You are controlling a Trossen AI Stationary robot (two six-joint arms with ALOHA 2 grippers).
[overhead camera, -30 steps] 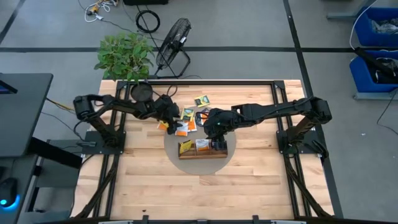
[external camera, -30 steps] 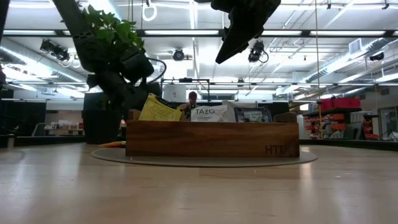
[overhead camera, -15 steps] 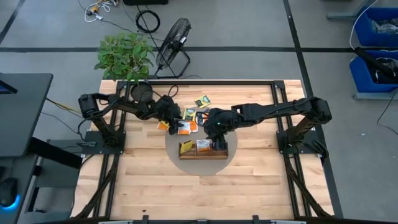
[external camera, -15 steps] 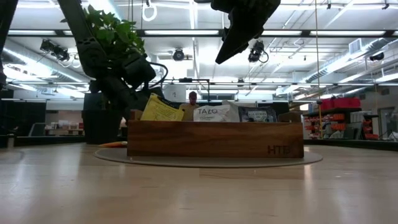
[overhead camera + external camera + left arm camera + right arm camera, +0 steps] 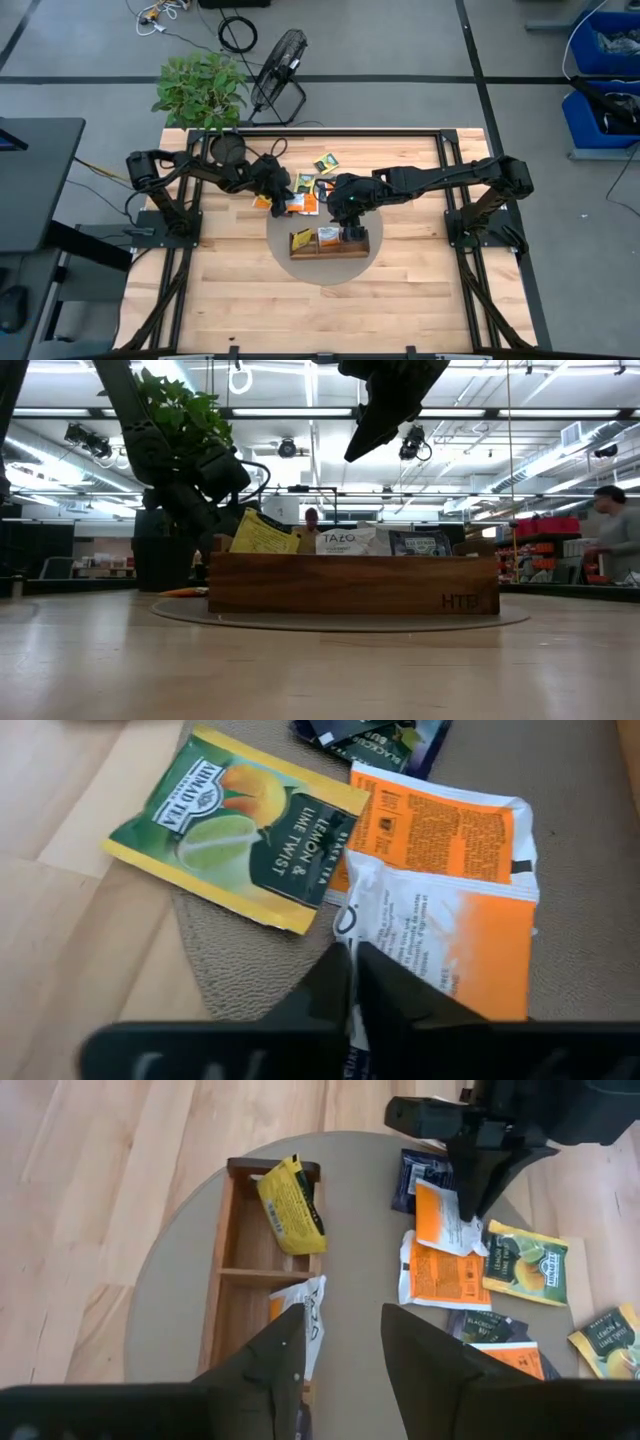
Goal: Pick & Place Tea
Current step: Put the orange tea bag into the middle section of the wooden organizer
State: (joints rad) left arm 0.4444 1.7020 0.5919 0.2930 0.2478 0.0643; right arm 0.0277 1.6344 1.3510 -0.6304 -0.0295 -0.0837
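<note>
Orange tea packet [image 5: 455,955] now pinched by left pincer [image 5: 352,982].

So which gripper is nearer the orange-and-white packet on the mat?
Left. The left gripper is shut on the orange-and-white packet at its edge. The right gripper hangs open above the tray, apart from it.

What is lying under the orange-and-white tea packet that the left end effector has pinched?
The orange-and-white packet overlaps a second orange packet on the round grey mat. The left end effector hides its near edge; anything beneath there is covered.
</note>
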